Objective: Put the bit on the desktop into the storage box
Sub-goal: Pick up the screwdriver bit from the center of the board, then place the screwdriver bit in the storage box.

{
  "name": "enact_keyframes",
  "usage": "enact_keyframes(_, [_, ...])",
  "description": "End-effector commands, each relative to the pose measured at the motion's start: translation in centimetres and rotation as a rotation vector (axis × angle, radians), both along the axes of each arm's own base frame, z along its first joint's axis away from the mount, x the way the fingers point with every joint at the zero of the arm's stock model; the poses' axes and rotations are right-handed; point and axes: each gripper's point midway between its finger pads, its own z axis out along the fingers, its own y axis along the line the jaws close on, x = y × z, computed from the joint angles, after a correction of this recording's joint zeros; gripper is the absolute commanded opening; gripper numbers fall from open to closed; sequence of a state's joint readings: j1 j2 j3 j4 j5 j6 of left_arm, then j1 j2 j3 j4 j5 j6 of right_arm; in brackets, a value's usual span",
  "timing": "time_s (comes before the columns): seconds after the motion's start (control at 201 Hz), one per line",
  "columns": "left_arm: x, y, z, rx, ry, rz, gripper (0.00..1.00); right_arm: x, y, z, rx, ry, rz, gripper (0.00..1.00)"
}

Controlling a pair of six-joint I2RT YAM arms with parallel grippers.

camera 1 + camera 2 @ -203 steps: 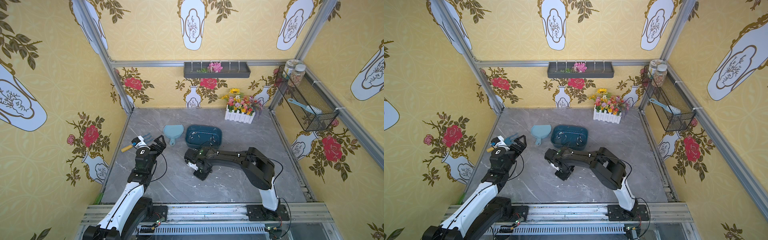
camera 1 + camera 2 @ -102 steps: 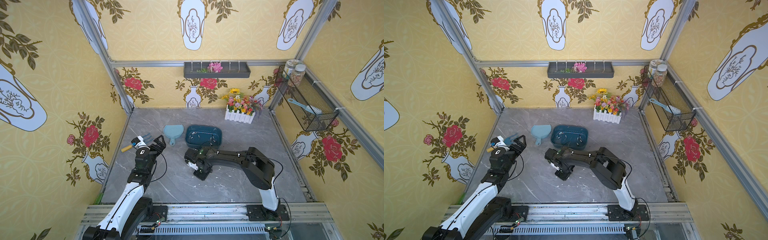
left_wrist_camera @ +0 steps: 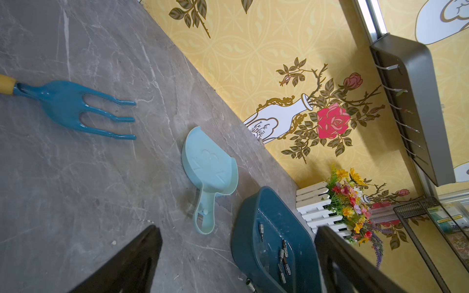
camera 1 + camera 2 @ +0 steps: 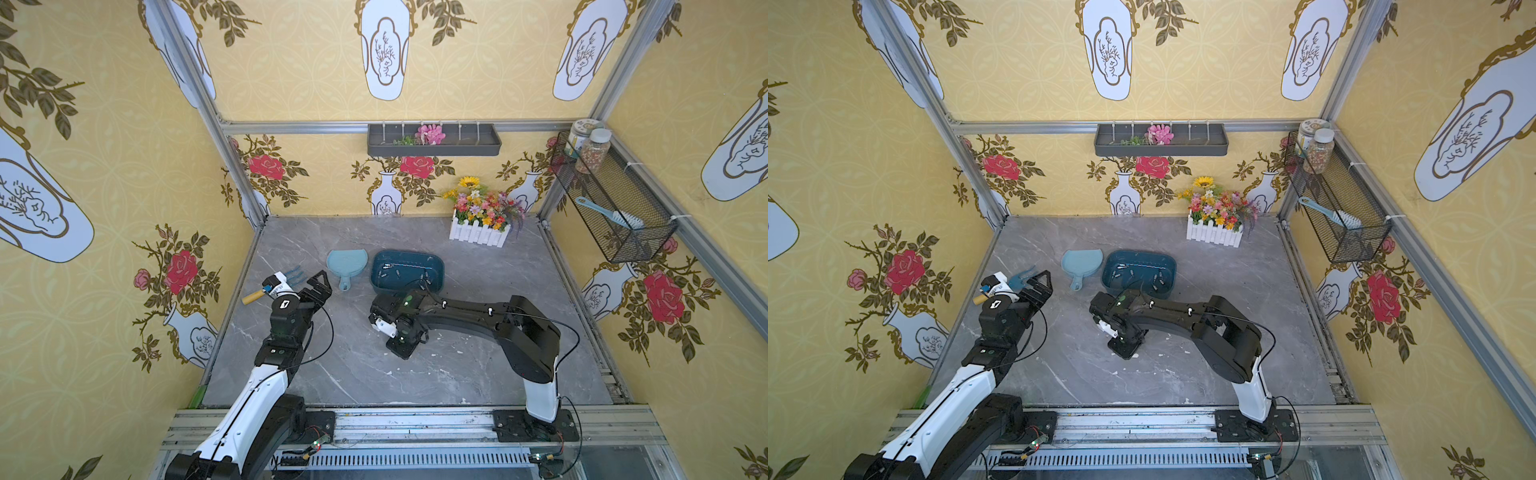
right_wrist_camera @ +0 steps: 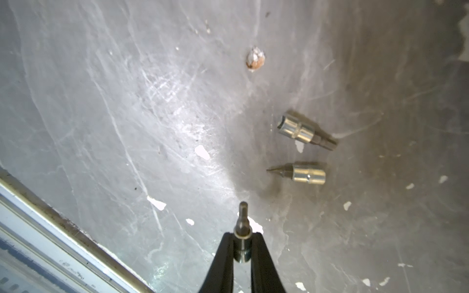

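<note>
In the right wrist view, at lower centre of the frame, we see the right end effector (image 5: 243,239) pinching a small steel screwdriver bit (image 5: 242,225) between its black jaws. The bit is low over the grey marble-look table (image 5: 127,114), and we cannot tell whether it is clear of the surface. Right of centre, a socket-ended bit (image 5: 305,131) and a pointed bit (image 5: 300,173) lie loose on the table.

In both top views the dark teal storage box (image 4: 376,272) sits mid-frame, just above the right arm, with several bits (image 4: 1158,279) already inside. The left wrist view shows another stray bit (image 3: 251,286) on the table just beside the box. The left end effector (image 4: 316,286) hangs spread wide and empty at left of frame, near a blue garden fork (image 3: 66,106).

We judge the task partly done. One bit is gripped but not yet boxed, and at least three wait on the table.
</note>
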State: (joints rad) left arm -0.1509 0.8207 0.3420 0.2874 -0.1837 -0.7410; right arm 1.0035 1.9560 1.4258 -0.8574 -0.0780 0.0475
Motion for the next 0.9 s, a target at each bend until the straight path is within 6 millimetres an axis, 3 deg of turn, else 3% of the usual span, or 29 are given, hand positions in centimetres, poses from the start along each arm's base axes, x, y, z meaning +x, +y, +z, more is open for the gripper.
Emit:
enact_keyframes(0.0, [0.0, 0.0, -0.1, 0.010, 0.001, -0.004, 1.00, 0.9, 0.0, 1.5, 0.040, -0.013, -0.012, 0.12])
enact_keyframes(0.199, [0.2, -0.1, -0.2, 0.009, 0.004, -0.008, 1.00, 3.8, -1.3, 3.8, 0.092, -0.056, -0.070, 0.12])
enact_keyframes(0.508, [0.4, -0.5, -0.5, 0.005, 0.017, -0.029, 1.00, 10.5, -4.2, 7.0, 0.145, -0.170, -0.192, 0.12])
enact_keyframes(0.891, [0.3, -1.0, -1.0, 0.000, 0.036, -0.057, 1.00, 17.4, -7.3, 7.2, 0.163, -0.243, -0.328, 0.12])
